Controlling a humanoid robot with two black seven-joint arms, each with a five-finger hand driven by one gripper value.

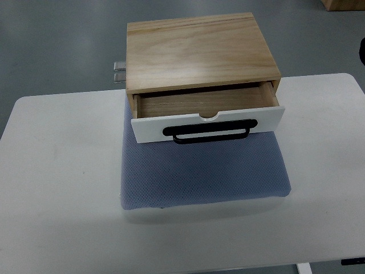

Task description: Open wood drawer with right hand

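A light wooden drawer box [199, 51] stands on a blue-grey mesh pad [205, 168] at the middle of the white table [57, 188]. Its drawer [202, 103] is pulled partway out toward me, showing a bare wooden inside. The drawer front is white [148, 128] with a black handle [210, 132] hanging across it. Neither of my hands shows anywhere in the picture.
A small metal fitting [119, 71] sticks out behind the box's left side. The grey floor lies beyond the table's far edge. A dark object [362, 51] shows at the right border, and a wooden corner [342, 4] sits at the top right.
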